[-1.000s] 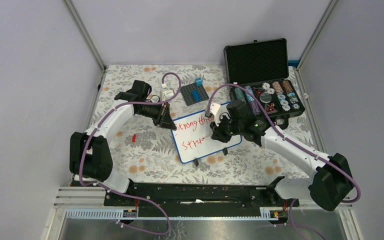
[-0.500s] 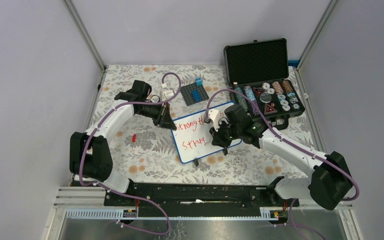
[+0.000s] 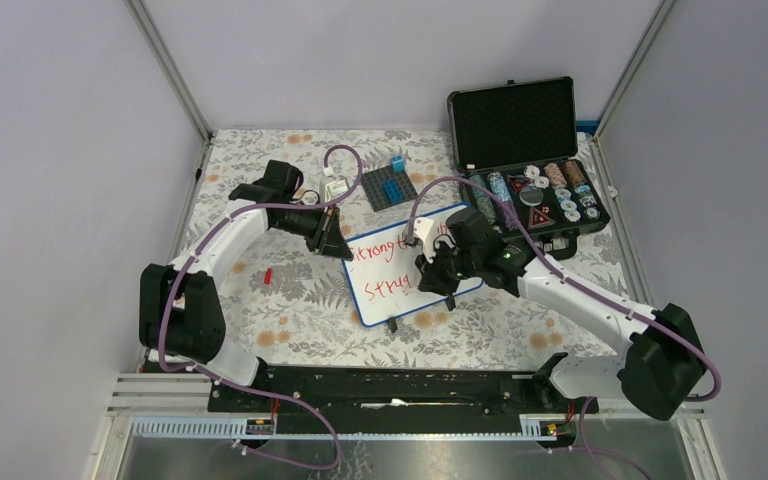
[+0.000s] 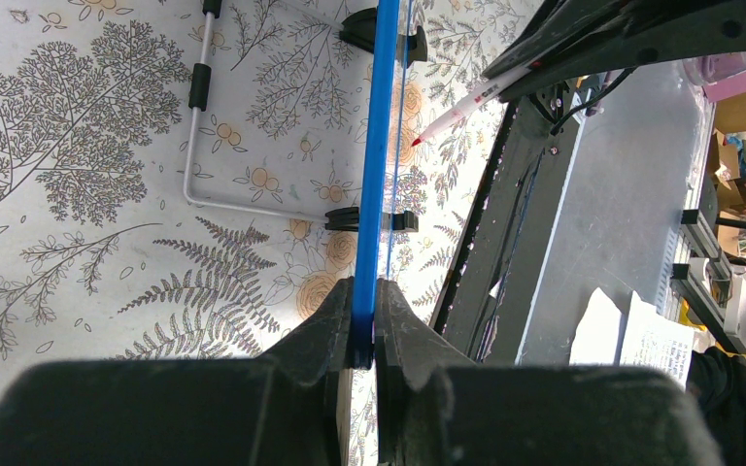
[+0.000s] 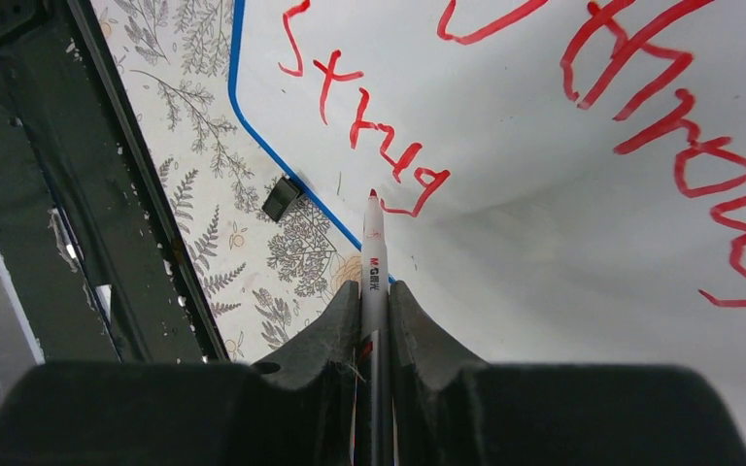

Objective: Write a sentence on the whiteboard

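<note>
Two lines of red script sit on the whiteboard (image 3: 392,308), which lies skewed at mid-worktop on its small black feet. The upper line reads roughly "Strong th…" and the lower breaks off at "Strug". Writing is the step in hand: the right end effector (image 5: 374,303) is pressed together on a red marker (image 5: 373,254), whose tip sits close to the tail of the last letter — whether it touches the board I cannot tell. The left end effector (image 4: 362,325) pinches the board's blue rim at its left edge, steadying it. Next, I judge, the marker must meet the board just past that letter and carry the word on, lightly enough that the board does not slip in the pinch. The worktop (image 3: 260,200) wears a fern-and-flower cloth; an open black case (image 3: 512,122) stands at far right, and plain grey walls on aluminium posts close the cell.
</note>
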`<act>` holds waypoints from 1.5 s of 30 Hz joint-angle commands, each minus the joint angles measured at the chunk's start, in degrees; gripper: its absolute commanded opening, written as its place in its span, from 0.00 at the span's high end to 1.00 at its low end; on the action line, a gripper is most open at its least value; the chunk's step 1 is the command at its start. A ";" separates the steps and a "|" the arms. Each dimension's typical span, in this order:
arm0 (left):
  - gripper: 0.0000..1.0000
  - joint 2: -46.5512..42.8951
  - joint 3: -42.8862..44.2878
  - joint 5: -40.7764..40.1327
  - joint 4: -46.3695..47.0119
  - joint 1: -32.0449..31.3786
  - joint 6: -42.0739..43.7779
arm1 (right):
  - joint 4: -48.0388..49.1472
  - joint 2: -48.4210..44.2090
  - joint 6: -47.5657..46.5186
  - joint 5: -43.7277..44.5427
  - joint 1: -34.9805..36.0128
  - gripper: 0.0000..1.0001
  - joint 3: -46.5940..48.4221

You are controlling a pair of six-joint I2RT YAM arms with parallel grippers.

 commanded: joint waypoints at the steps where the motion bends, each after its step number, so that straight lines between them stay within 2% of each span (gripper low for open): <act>1: 1.00 0.77 1.62 -3.35 1.86 -0.37 1.78 | 0.48 -4.18 0.96 -0.78 -0.09 1.00 2.26; 17: 1.00 0.63 1.93 -3.34 0.26 -0.32 2.71 | -0.23 -4.79 -0.10 2.47 -5.91 1.00 1.40; 26: 1.00 0.76 2.08 -3.37 0.19 -0.37 2.70 | 0.72 -3.70 -0.04 4.19 -6.11 1.00 1.86; 45: 1.00 0.95 1.99 -3.41 0.26 -0.36 3.12 | 1.86 -0.90 0.69 0.32 -5.84 1.00 3.36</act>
